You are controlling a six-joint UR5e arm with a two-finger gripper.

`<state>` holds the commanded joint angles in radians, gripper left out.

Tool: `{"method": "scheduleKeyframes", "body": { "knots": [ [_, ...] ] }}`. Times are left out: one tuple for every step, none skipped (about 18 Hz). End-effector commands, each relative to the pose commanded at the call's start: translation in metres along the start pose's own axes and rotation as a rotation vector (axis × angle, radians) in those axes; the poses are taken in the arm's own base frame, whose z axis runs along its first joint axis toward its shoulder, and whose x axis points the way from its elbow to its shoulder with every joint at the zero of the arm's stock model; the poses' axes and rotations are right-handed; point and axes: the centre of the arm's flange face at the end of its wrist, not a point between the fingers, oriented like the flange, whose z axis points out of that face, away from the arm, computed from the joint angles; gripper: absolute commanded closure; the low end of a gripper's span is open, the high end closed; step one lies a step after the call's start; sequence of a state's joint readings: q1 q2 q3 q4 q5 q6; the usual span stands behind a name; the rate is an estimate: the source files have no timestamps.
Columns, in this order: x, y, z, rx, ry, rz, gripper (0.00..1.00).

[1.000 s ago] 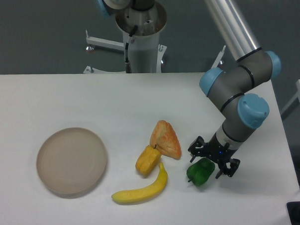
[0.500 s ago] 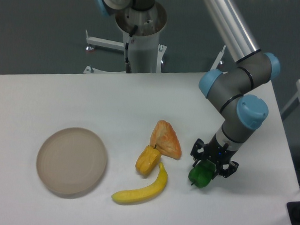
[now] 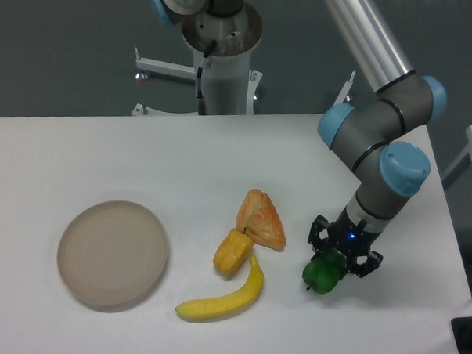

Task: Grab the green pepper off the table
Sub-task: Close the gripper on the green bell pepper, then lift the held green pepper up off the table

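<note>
The green pepper (image 3: 321, 276) sits low over the table (image 3: 104, 152), toward its right edge and close to the front edge. It's small, glossy, dark green and lumpy, tipped so its short stem pokes out to the lower left. The table is a wide, flat, matte white top.

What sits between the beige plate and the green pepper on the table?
In the camera view, the yellow pepper and the banana lie between the plate and the green pepper, which the tool has closed on.

One fixed view, high front, facing table (image 3: 104, 148)
</note>
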<state>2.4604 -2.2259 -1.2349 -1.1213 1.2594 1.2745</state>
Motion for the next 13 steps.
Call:
{"method": "scheduleKeyframes", "body": {
  "knots": [
    [-0.004,0.006,-0.009,0.0,-0.013,0.011,0.52],
    [-0.008,0.011,-0.02,0.002,-0.027,0.026,0.52],
    [-0.011,0.018,-0.029,0.004,-0.038,0.043,0.52],
    [-0.015,0.027,-0.037,0.004,-0.049,0.058,0.52],
    [-0.018,0.035,-0.046,0.004,-0.06,0.071,0.52],
    [-0.022,0.041,-0.052,0.003,-0.068,0.09,0.52],
    [-0.024,0.047,-0.058,0.0,-0.074,0.103,0.52],
    [-0.024,0.048,-0.062,0.0,-0.08,0.12,0.52],
    [-0.024,0.049,-0.063,-0.004,-0.082,0.135,0.52],
    [-0.024,0.052,-0.064,-0.013,-0.084,0.154,0.52],
    [-0.027,0.056,-0.066,-0.029,-0.09,0.174,0.52],
    [-0.027,0.061,-0.068,-0.056,-0.094,0.197,0.52],
    [-0.028,0.064,-0.074,-0.083,-0.103,0.213,0.52]
  ]
}}
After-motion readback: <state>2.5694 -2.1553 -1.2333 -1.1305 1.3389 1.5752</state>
